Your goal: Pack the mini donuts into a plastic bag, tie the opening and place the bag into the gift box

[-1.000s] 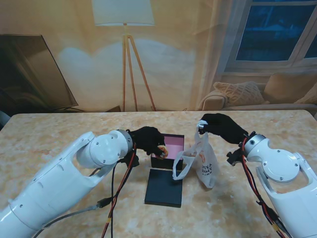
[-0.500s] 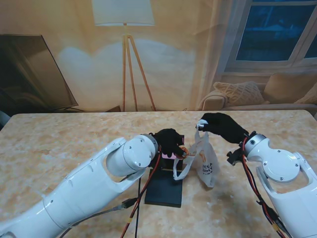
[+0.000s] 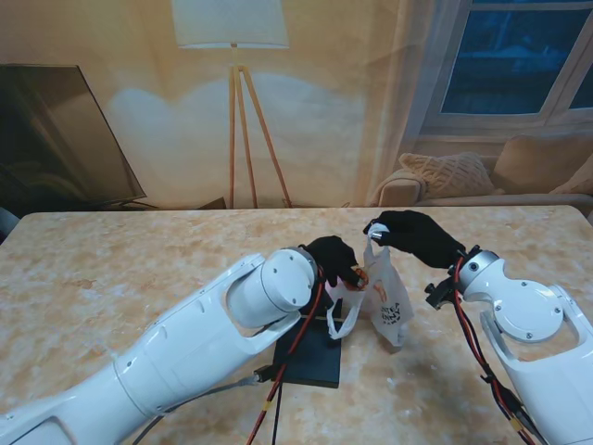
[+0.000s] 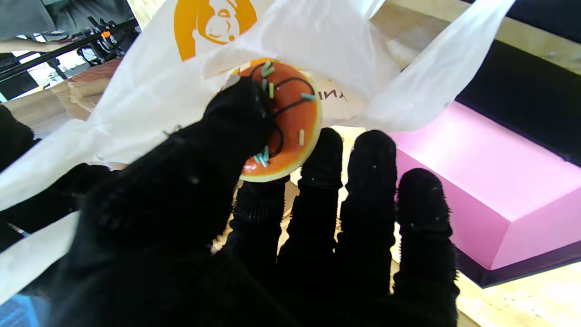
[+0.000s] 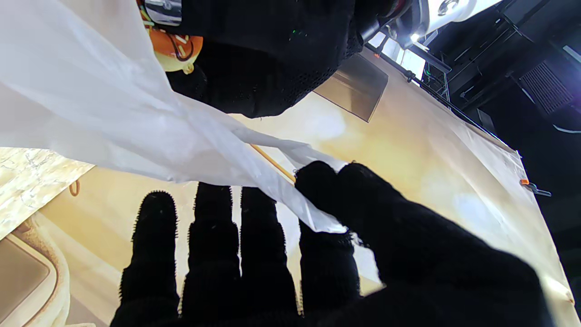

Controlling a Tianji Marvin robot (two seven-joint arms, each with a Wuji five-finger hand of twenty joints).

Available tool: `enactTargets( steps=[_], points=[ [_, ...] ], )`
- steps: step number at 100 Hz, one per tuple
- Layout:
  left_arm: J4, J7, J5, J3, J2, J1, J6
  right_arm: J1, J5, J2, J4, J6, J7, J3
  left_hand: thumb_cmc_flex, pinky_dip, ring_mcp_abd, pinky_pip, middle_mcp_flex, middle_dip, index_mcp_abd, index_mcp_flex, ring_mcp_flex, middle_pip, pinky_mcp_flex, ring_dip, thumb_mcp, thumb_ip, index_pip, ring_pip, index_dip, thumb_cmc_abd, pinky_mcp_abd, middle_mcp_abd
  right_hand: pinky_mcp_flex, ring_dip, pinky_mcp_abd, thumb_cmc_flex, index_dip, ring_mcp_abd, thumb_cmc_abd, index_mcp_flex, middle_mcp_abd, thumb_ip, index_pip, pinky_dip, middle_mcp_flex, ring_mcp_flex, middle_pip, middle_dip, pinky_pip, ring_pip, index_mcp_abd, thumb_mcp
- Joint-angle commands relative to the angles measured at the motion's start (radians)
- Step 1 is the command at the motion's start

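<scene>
My left hand (image 3: 335, 260) in its black glove pinches an orange-glazed mini donut (image 4: 286, 122) with coloured sprinkles between thumb and index finger, right at the mouth of the white plastic bag (image 3: 384, 301). My right hand (image 3: 408, 235) holds one bag handle (image 5: 254, 177) up between thumb and index finger, so the bag hangs open above the table. The other handle (image 3: 341, 311) droops toward the box lid. The pink-lined gift box (image 4: 481, 181) lies behind my left hand, mostly hidden in the stand view. The donut also shows in the right wrist view (image 5: 174, 47).
A black box lid (image 3: 310, 357) lies flat on the marble table (image 3: 111, 269), nearer to me than the bag. My left forearm (image 3: 204, 343) crosses the table's middle, with cables hanging under it. A sofa and floor lamp stand beyond the far edge.
My left hand carried the donut from over the gift box rightward to the bag's mouth. The right hand kept the handle raised, almost still.
</scene>
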Motion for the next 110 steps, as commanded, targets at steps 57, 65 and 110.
enactTargets(
  steps=[57,65,110],
  points=[
    [0.014,0.027,-0.016,0.037,-0.052,-0.001,0.031,-0.013,-0.012,0.001,0.0,-0.031,0.024,0.009,0.009,0.063,-0.03,0.034,-0.062,0.155,-0.039,0.038,-0.039,0.103,-0.038,0.153,0.013,-0.013,0.055,0.127,-0.053,0.01,-0.018,0.004,-0.067,-0.05,0.008,0.06,-0.004,0.009,0.065,0.015,0.025,0.072,-0.008,-0.026,-0.084,-0.08,-0.05,-0.045,-0.035,-0.061,-0.16,0.086],
    [-0.002,0.016,-0.026,0.033,-0.045,0.006,0.035,-0.011,-0.012,0.001,0.001,-0.028,0.023,0.008,0.01,0.056,-0.019,0.012,-0.101,0.143,-0.036,0.038,-0.075,0.077,-0.063,0.148,0.01,-0.013,0.053,0.1,-0.054,0.013,-0.016,0.006,-0.071,-0.05,-0.001,0.061,-0.001,0.007,0.065,0.015,0.024,0.073,-0.01,-0.028,-0.082,-0.078,-0.048,-0.044,-0.038,-0.06,-0.161,0.085],
    [0.036,0.051,-0.061,0.054,-0.094,-0.001,0.102,-0.006,0.009,0.005,0.005,-0.054,0.044,0.004,0.017,0.021,0.062,-0.061,-0.34,-0.218,-0.036,0.041,-0.349,-0.198,-0.158,0.002,0.0,-0.01,0.04,-0.187,-0.07,0.022,-0.042,0.07,-0.067,-0.074,-0.08,0.062,0.0,-0.018,0.057,0.022,-0.018,0.07,-0.016,-0.07,-0.074,-0.078,-0.043,-0.046,-0.112,-0.085,-0.162,0.09]
  ],
)
